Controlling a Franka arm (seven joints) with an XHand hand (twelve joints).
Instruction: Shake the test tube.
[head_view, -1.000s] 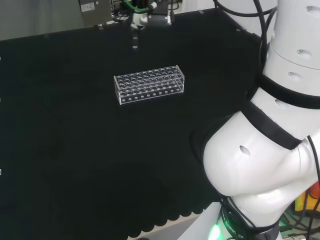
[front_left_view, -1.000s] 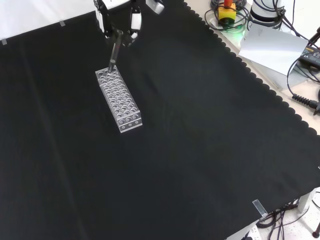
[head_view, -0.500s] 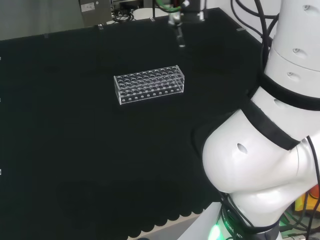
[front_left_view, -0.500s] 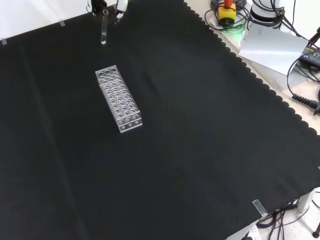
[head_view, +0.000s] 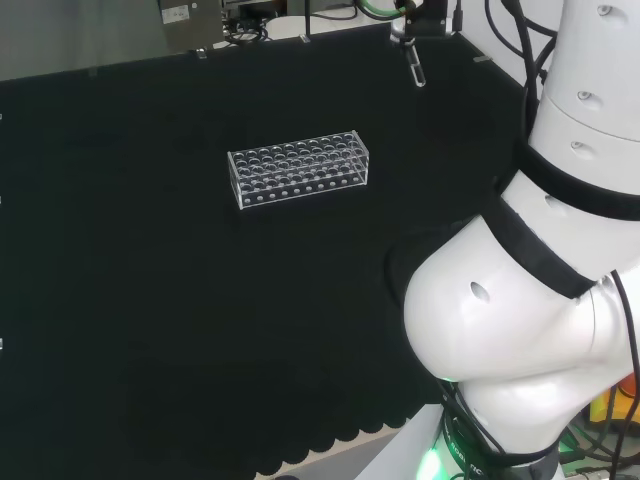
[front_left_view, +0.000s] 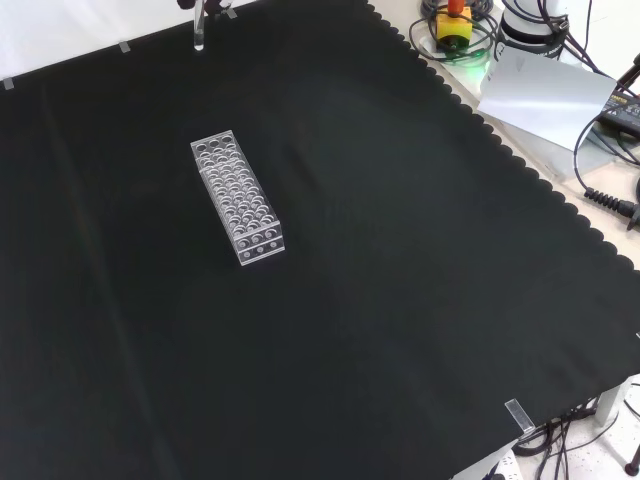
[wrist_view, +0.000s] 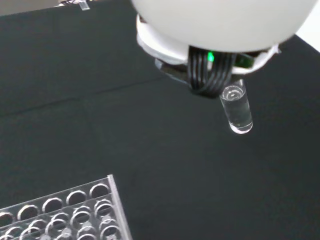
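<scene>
Test tube (wrist_view: 237, 111) hanging below fingers (wrist_view: 210, 75), well above rack (wrist_view: 65, 212)

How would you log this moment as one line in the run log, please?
phase: shake | test tube: held aloft, clear of rack | rack: on cloth

The hand (wrist_view: 220, 30) is raised high above the cloth.

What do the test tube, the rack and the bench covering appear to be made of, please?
Test tube: clear glass or plastic, glossy; you see through its wall to the cloth, and its rounded end glints.
Rack: clear, hard plastic, probably acrylic; see-through plates with rows of round holes and bright edges.
Bench covering: matte black cloth; it creases softly and has a scalloped edge.
</scene>
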